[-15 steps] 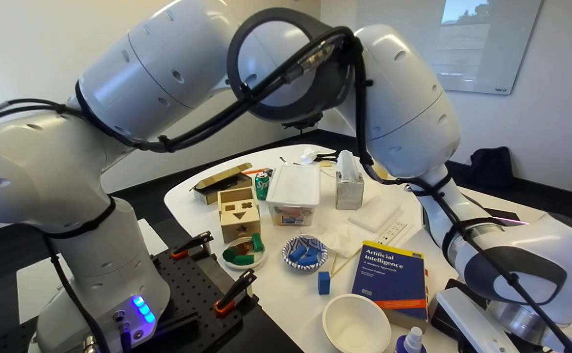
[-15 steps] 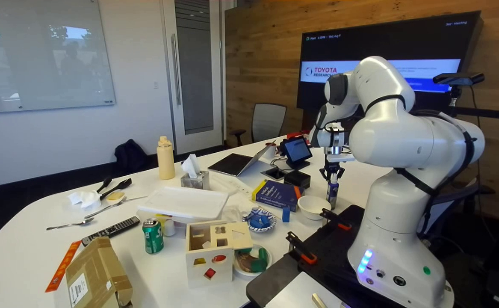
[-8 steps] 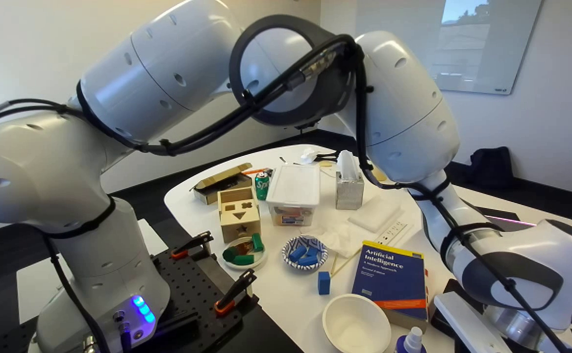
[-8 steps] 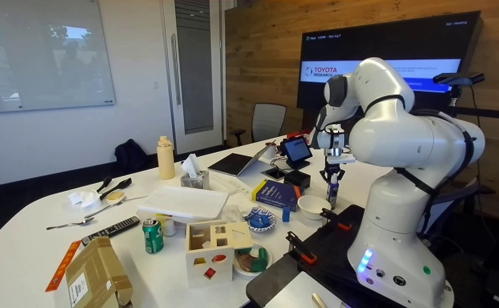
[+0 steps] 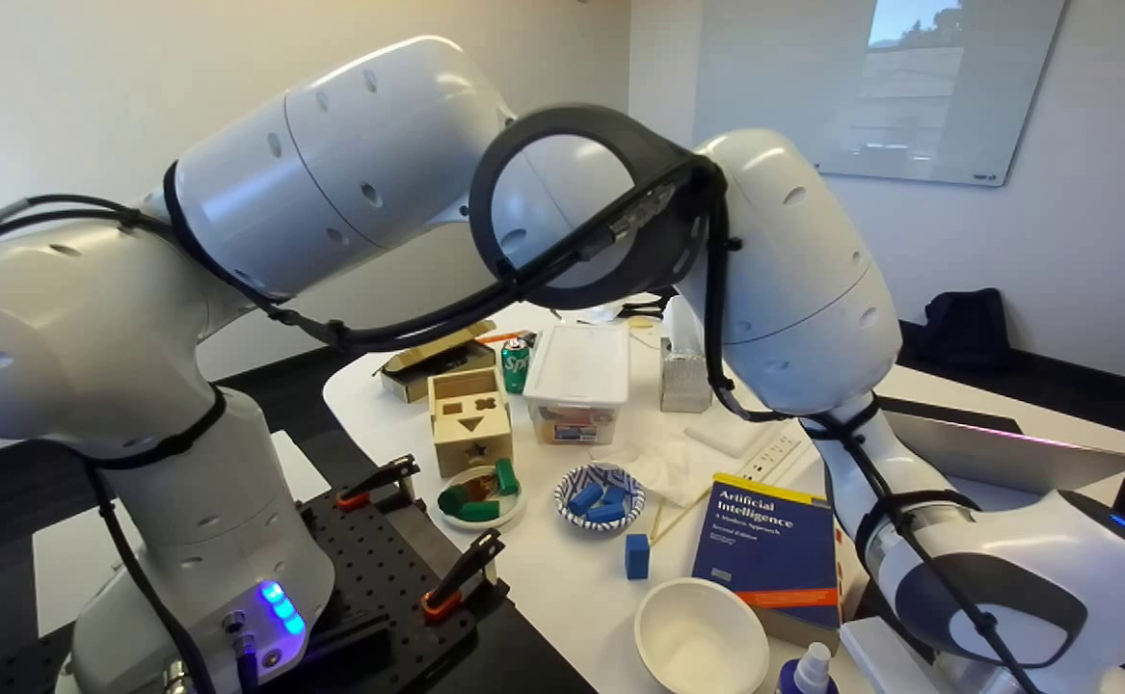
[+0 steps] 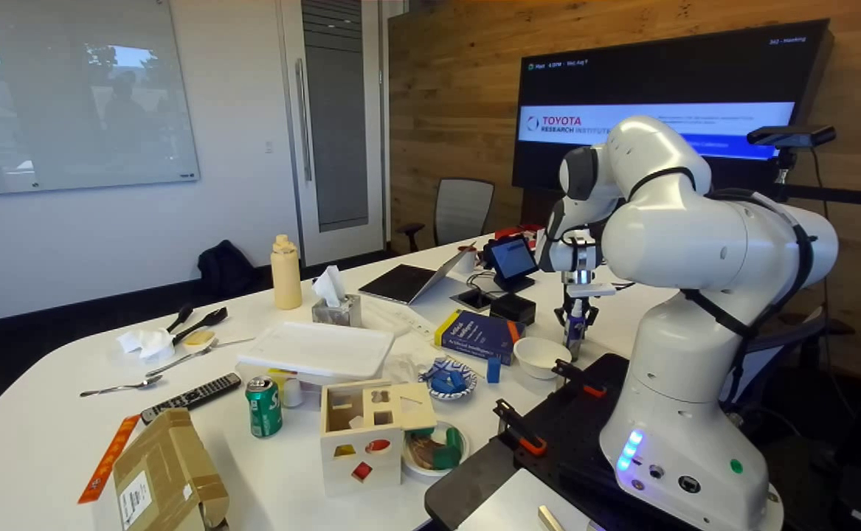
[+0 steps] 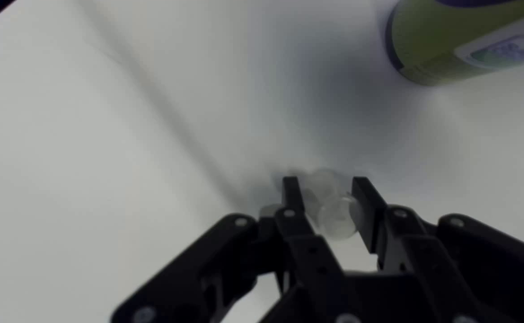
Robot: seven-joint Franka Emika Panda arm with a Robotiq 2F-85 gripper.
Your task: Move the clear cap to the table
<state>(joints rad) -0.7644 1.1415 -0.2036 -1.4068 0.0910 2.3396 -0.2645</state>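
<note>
Black and slim-tipped, your gripper point(image 7: 327, 193) is opening around the clear cap point(image 7: 338, 220) between its fingers, low at the white table point(image 6: 39, 435); whether the cap touches the surface, the blurred wrist view does not tell. Let go too soon and the light, round piece may drop, tip and roll; press too far down and it could skew in the grip or crush against the table. Clear on white, its edge is easy to misjudge. A sideways swing risks the green-based bottle point(image 7: 450, 49), standing near but apart, likely the white-nozzled one seen in both exterior views. Beyond, the table carries a white bowl point(image 5: 702, 636), a blue Artificial Intelligence textbook point(image 5: 766, 545), a lone upright blue block point(image 5: 637, 557), a patterned bowl point(image 5: 603, 473) of blue pieces point(image 5: 584, 498) and, farther off, a wooden shape sorter point(image 6: 345, 476), a lidded plastic bin point(image 5: 576, 374), a green Sprite can point(image 6: 263, 411) and a laptop point(image 6: 399, 284). Around it, the room shows a whiteboard point(image 6: 68, 96) on a pale wall point(image 6: 238, 74), a door point(image 6: 334, 110) with a dark glass panel, a grey-backed chair point(image 6: 463, 210), and a wood-panelled wall point(image 6: 445, 110) behind a screen point(image 6: 644, 81) bearing the Toyota Research Institute name.
</note>
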